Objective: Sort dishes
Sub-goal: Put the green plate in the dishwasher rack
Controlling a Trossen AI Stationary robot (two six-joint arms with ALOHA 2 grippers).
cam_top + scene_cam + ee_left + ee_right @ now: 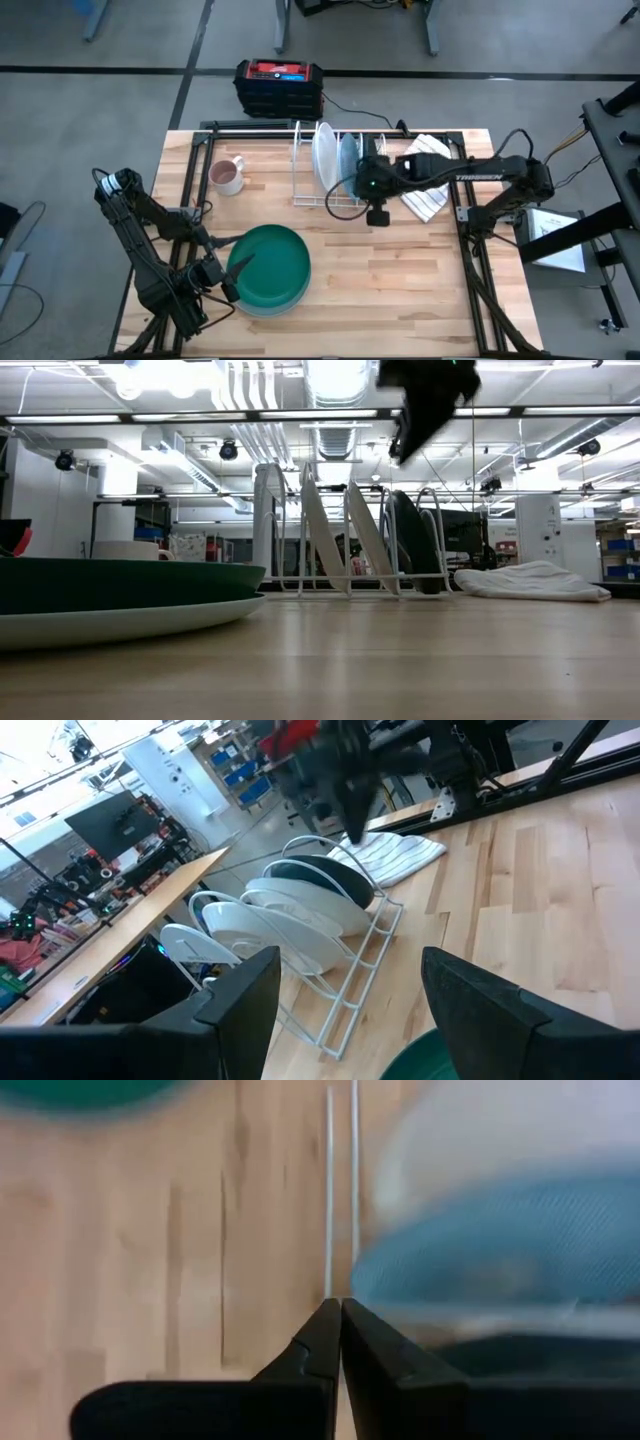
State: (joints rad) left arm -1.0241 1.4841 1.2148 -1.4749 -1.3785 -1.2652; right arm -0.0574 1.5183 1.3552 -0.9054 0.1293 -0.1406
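A green shallow bowl (270,262) rests in a pale teal plate (262,305) at the table's near left; both also show in the low view, the bowl (120,582) above the plate (130,622). A white plate (324,152), a light blue plate (348,160) and a dark grey dish (415,545) stand on edge in a white wire rack (310,200) at the far middle. My left gripper (232,272) is open and empty high above the green bowl's left part; the left wrist view (350,970) shows its wide gap. My right gripper (378,215) is shut and empty, above the rack's near right end (400,450).
A small pinkish mug (228,177) stands left of the rack. A white striped cloth (425,185) lies to the rack's right, under the right arm. A red and black box (278,86) sits beyond the table's far edge. Bare wood lies at the near right (400,290).
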